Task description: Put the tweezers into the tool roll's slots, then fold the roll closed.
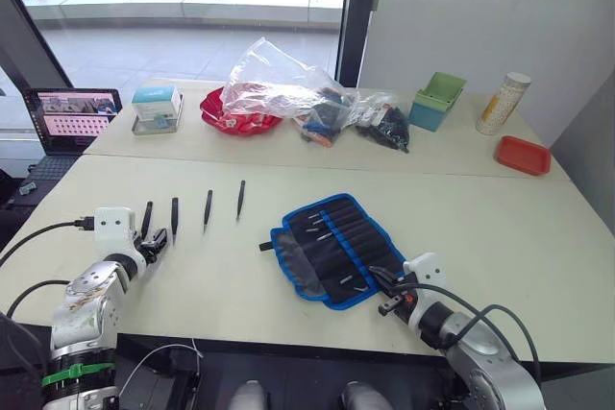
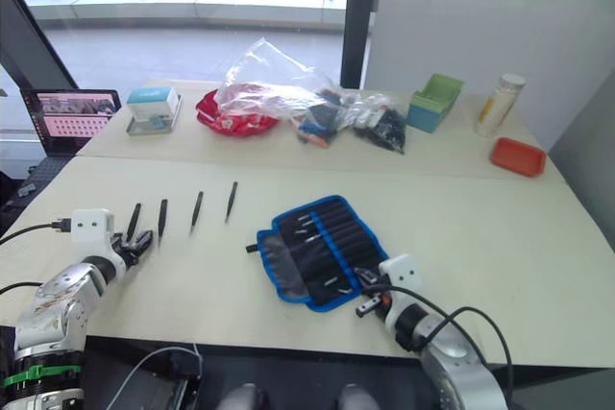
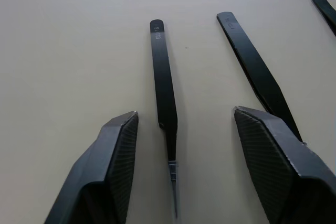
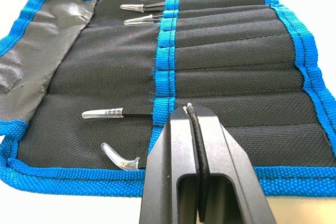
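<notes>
Several slim black tweezers [image 1: 208,208] lie side by side in a row on the pale table, left of the tool roll [image 1: 336,247]. The roll lies open and flat, black with blue edging. Its slots [image 4: 220,72] hold several tweezers with clear tip caps [image 4: 102,113]. My left gripper [image 1: 156,237] is open at the row's left end. Its fingers [image 3: 113,156] straddle the pointed end of one of the tweezers [image 3: 164,93], and a neighbouring pair [image 3: 257,72] runs under the other finger. My right gripper [image 4: 191,109] is shut with nothing in it, at the roll's near right edge.
Along the far table stand a laptop [image 1: 72,114], a teal box [image 1: 157,103], a red bowl [image 1: 235,122], a clear plastic bag [image 1: 279,84], a green box [image 1: 437,101], a tall can [image 1: 503,103] and a red tray [image 1: 522,155].
</notes>
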